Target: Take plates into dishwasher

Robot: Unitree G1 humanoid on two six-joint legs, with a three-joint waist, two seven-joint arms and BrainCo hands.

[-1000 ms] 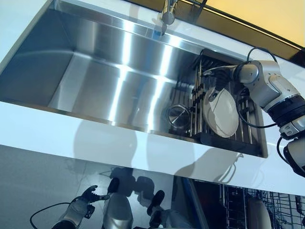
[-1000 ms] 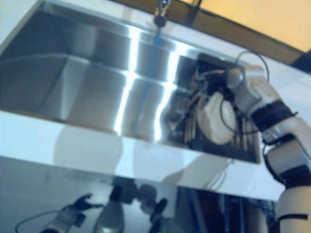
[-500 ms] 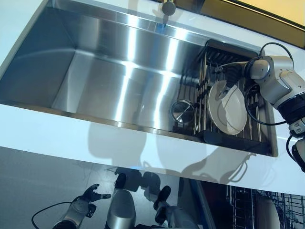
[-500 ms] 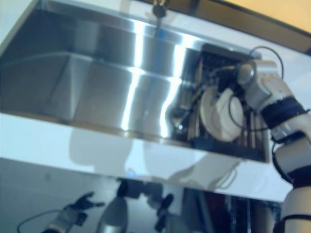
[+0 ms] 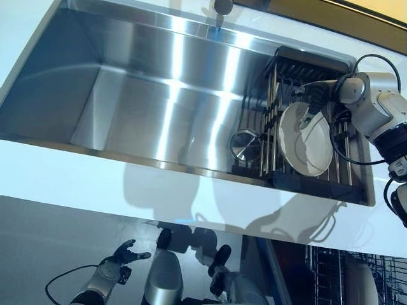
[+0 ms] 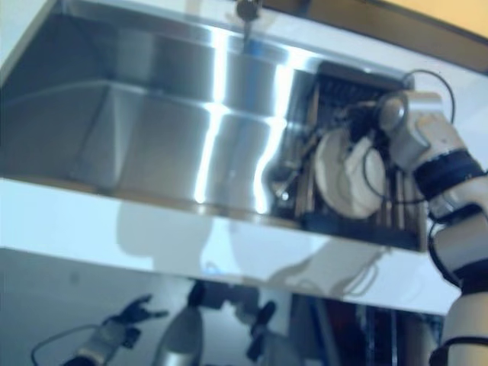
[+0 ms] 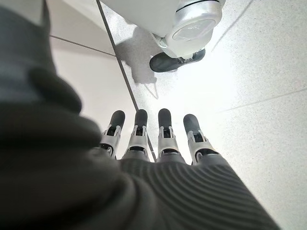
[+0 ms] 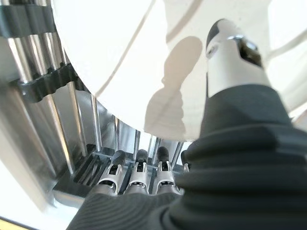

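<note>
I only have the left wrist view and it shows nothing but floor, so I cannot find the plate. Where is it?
Observer: The plate stands on edge in the dark rack at the right end of the sink.
Operator: Is the right hand on it?
Observer: No. The right hand has its thumb held over the plate's face, with its fingers straight below the rim.
Operator: And my left hand, from above?
Observer: The left hand hangs low near the floor below the counter, open and empty.
</note>
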